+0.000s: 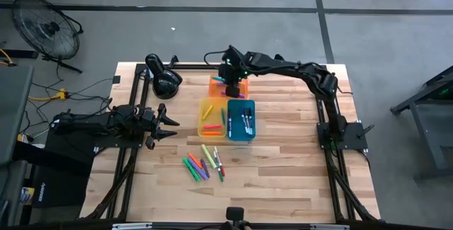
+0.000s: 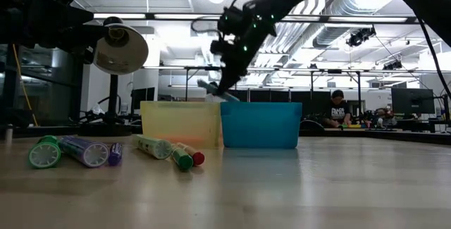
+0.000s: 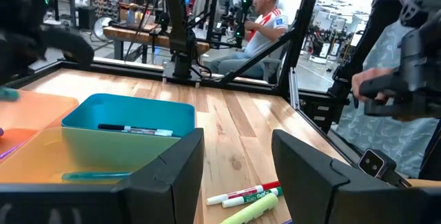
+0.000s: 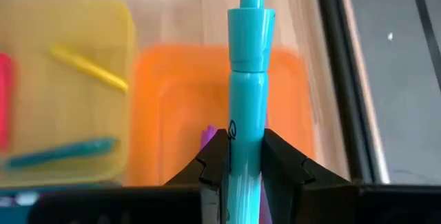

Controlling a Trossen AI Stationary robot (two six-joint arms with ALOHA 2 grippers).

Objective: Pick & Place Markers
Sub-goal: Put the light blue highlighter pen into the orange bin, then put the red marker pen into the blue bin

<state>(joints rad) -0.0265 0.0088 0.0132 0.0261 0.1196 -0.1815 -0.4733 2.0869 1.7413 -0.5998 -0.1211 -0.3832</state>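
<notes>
Tabletop (image 1: 283, 159): pale wood planks, workshop beyond.
Orange tray (image 1: 239, 88): the landmark, at the far side.
Right gripper (image 4: 240, 156): above the orange tray, clenched on a teal marker (image 4: 248, 79).
Yellow tray (image 1: 201, 114), blue tray (image 1: 249, 134): side by side, just nearer than the orange tray.
Loose markers (image 1: 204, 164): scattered on the tabletop, nearer still.
Left gripper (image 1: 167, 123): fingers apart, off to the side of the orange tray, holding nothing.
</notes>
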